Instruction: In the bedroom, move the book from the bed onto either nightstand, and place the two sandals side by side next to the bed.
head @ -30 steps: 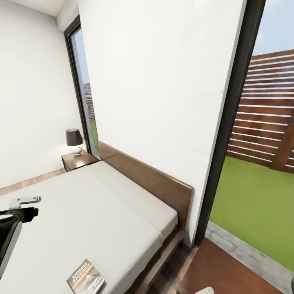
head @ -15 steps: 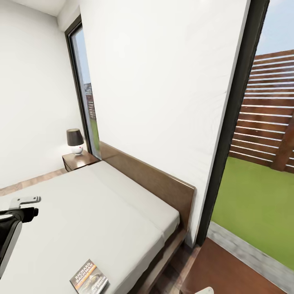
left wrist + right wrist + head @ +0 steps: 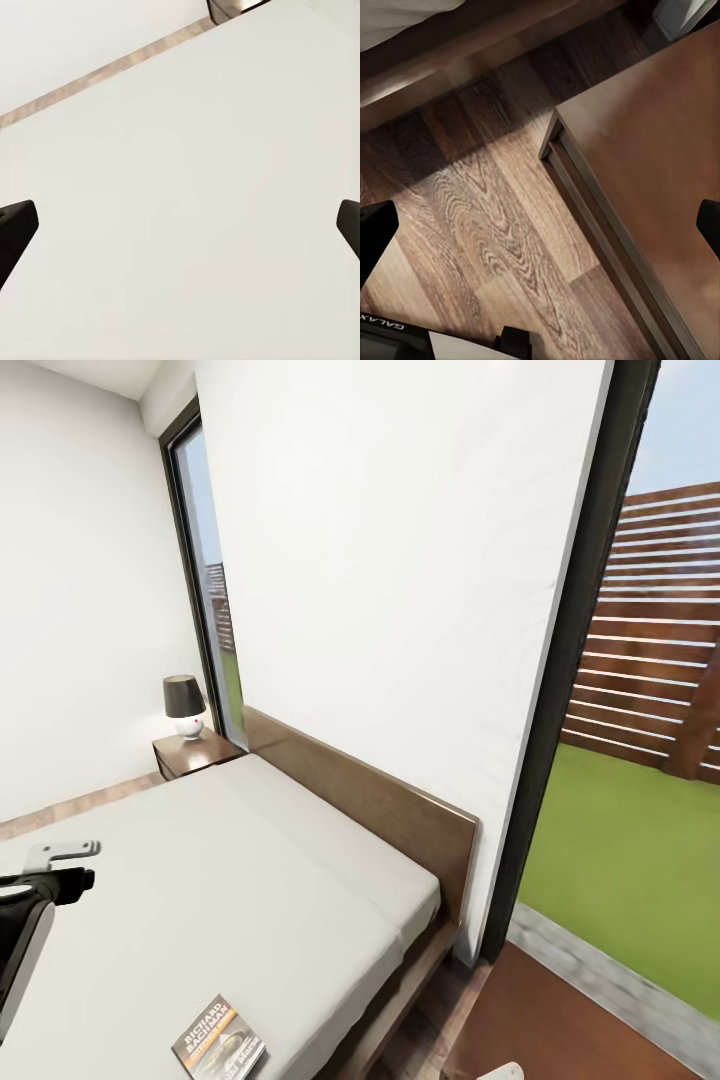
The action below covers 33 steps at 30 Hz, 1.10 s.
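The book (image 3: 217, 1042), dark with an orange band, lies flat on the grey mattress of the bed (image 3: 230, 880) near its front edge. My left arm (image 3: 25, 920) hangs over the mattress to the book's left. In the left wrist view my left gripper (image 3: 180, 229) is open over bare mattress (image 3: 187, 195), with nothing between its fingers. My right gripper (image 3: 540, 225) is open above the wood floor (image 3: 487, 225), beside the near nightstand (image 3: 660, 142) and the bed frame (image 3: 472, 45). That nightstand's top (image 3: 560, 1025) shows right of the bed. The sandals are out of view.
A second nightstand (image 3: 195, 752) with a dark-shaded lamp (image 3: 183, 705) stands at the bed's far corner, by a tall window (image 3: 205, 610). The headboard (image 3: 370, 800) runs along the white wall. A large window (image 3: 640, 760) at the right shows grass and a slatted fence.
The whole head view shifted slightly a second ago, so the camera moved. The book, bed and my left arm hold their places.
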Motion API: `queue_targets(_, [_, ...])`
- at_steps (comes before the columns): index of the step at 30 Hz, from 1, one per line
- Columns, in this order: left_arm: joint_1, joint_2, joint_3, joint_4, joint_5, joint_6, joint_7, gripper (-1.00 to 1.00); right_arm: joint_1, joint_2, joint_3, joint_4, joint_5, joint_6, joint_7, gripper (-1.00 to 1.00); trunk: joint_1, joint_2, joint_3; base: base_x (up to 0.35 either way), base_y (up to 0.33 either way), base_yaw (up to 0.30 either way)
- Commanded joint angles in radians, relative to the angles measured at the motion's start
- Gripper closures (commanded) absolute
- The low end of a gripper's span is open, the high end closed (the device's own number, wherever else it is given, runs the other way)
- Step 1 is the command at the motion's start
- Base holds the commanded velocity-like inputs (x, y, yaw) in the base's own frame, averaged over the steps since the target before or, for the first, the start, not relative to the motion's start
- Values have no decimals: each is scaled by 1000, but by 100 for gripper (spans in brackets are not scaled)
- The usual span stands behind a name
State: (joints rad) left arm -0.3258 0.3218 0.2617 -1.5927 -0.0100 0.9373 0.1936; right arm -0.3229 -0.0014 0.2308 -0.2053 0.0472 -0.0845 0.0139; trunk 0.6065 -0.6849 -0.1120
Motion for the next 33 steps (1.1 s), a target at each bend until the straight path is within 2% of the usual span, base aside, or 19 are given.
queue_targets(1, [-1,0,-3,-1,-1,5,1,-100,-1,0,0,0,5,-3,1,-100,0,-1,-2,0,1,0])
queue_targets(12, [0,2,-61,3,-2,5,-8,-100,-1,0,-1,0,5,-3,1,-100,0,-1,-2,0,0,0])
queue_targets(17, [-2,3,-72,38,-1,5,-17,-100,-1,0,-1,0,5,-3,1,-100,0,-1,-2,0,0,0])
queue_targets(21, [-12,5,-76,128,1,4,-78,-100,-1,-1,-1,0,5,-3,0,-100,0,-1,-2,0,0,0])
queue_targets(23, [-39,7,-77,182,0,4,-127,-100,-1,-1,-1,0,5,-3,0,-100,0,-1,-2,0,0,0])
queue_targets(24, [-39,7,-77,182,0,4,-127,-100,-1,-1,-1,0,5,-3,0,-100,0,-1,-2,0,0,0])
queue_targets(29, [-146,14,-79,378,-2,-11,-253,-100,-1,-2,-1,0,5,-3,0,-100,0,-1,-2,0,0,0])
queue_targets(30, [-146,14,-79,378,-2,-11,-253,-100,-1,-2,-1,0,5,-3,0,-100,0,-1,-2,0,0,0])
queue_targets(33, [-224,27,-80,542,-3,-63,-308,-100,-1,-2,-1,-1,5,-3,0,-100,0,-1,-2,0,0,0])
